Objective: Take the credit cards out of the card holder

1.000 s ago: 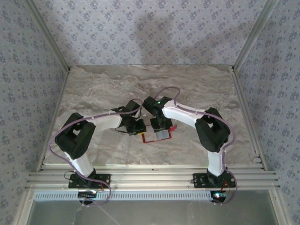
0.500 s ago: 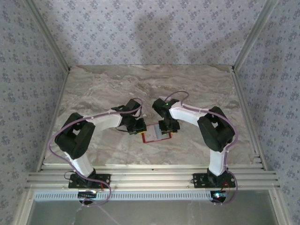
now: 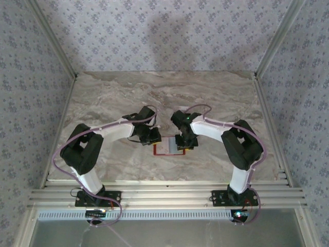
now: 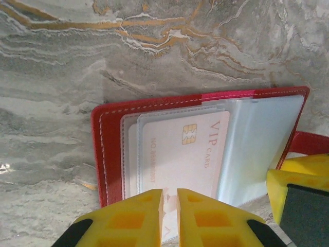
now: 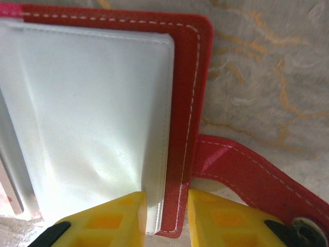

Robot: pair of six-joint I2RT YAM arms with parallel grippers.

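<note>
The red card holder [image 3: 167,149] lies open on the marble table between both arms. Its clear sleeves [image 4: 257,139] hold a pale credit card [image 4: 180,149] with a gold chip and "VIP CARD" print. My left gripper [image 4: 170,191] is shut to a thin slit, its tips resting over the card's near edge; from above it [image 3: 153,138] sits at the holder's left end. My right gripper [image 5: 165,195] stands narrowly open astride the holder's right red border [image 5: 187,103], beside the milky sleeve [image 5: 92,113]. From above it [image 3: 184,143] is at the holder's right end.
The holder's red snap strap [image 5: 247,172] sticks out to the right on the table. One yellow right-hand finger [image 4: 300,180] shows at the holder's corner in the left wrist view. Patterned walls and metal rails [image 3: 164,194] border the marble surface.
My right gripper has moved rightward from over the holder's middle to its right edge, and its arm has folded lower. The left gripper has shifted slightly and stays shut at the holder's left end.
</note>
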